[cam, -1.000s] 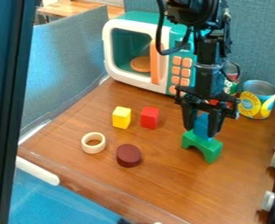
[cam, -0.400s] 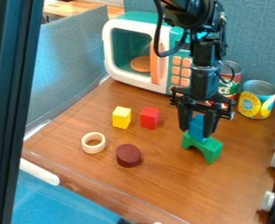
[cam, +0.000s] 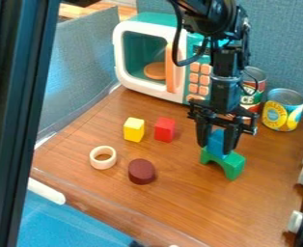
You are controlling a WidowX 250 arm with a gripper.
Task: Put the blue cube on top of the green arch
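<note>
Our gripper (cam: 216,147) points down with its two fingers closed in on the blue cube (cam: 216,139), one at each side, so we judge that it has a hold on it. The cube sits between the fingertips, and directly below them is the green arch (cam: 234,165), upright with its opening toward the table. We cannot tell whether the cube's underside fully rests on the arch or is a hair above it. From here we would call this the placing step, nearly finished. The cube looks about centred over the arch's middle, so we need not ease the gripper along the arch's top before settling. We should keep the cube level, press lightly, and let go only once its base is flat; a hard push could tip the narrow arch. Then we should spread the fingers evenly and lift straight up, since a sideways brush could drag the cube off. The red cube (cam: 165,130) is well apart to the gripper's left in the view, and the food can (cam: 283,110) is off to its right, so neither should hinder us
</note>
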